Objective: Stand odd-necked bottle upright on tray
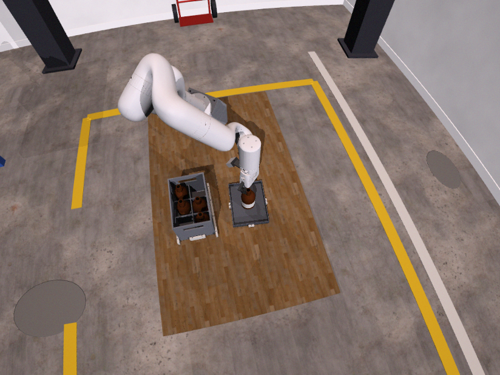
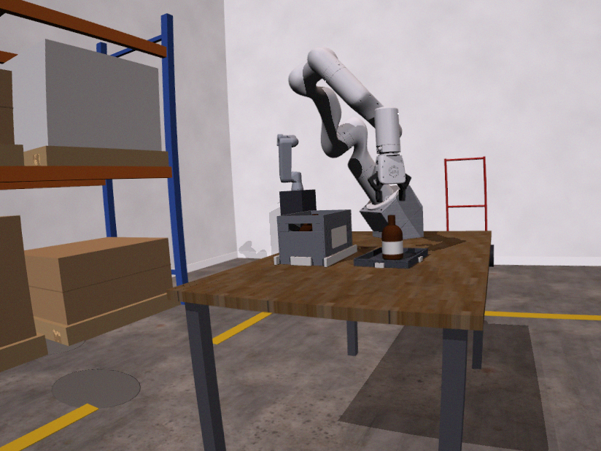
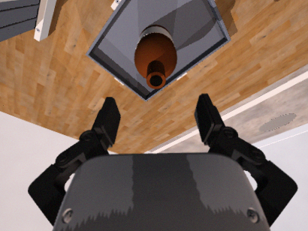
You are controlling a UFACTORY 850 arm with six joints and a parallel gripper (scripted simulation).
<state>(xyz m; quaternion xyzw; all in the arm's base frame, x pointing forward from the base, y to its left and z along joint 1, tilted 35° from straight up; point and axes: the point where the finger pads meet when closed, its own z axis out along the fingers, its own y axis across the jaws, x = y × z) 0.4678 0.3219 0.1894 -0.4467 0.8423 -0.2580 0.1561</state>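
A brown bottle (image 1: pixel 247 196) (image 2: pixel 392 233) (image 3: pixel 155 56) with a white label stands upright on the dark grey tray (image 1: pixel 250 222) (image 2: pixel 402 264) (image 3: pixel 113 45). My gripper (image 1: pixel 245 188) (image 2: pixel 390 199) (image 3: pixel 156 105) is open and empty, above the bottle's mouth, with the fingers spread apart. In the wrist view the mouth lies just beyond the fingertips, between their lines. The grey crate (image 1: pixel 193 232) (image 2: pixel 300 244) (image 3: pixel 16 19) stands beside the tray. Several brown bottles stand in its compartments, such as one bottle (image 1: pixel 183 207) in the middle. Their lower parts are hidden by the walls.
Pale blocks and rails sit against the crate and tray at table level, such as the rail (image 1: pixel 212 209) (image 2: pixel 340 255) (image 3: pixel 46 19) on the crate's tray side. The crate walls rise well above the tray's low rim. Shelving (image 2: pixel 169 145) and a red hand truck (image 1: pixel 196 19) (image 2: pixel 465 206) stand off the table.
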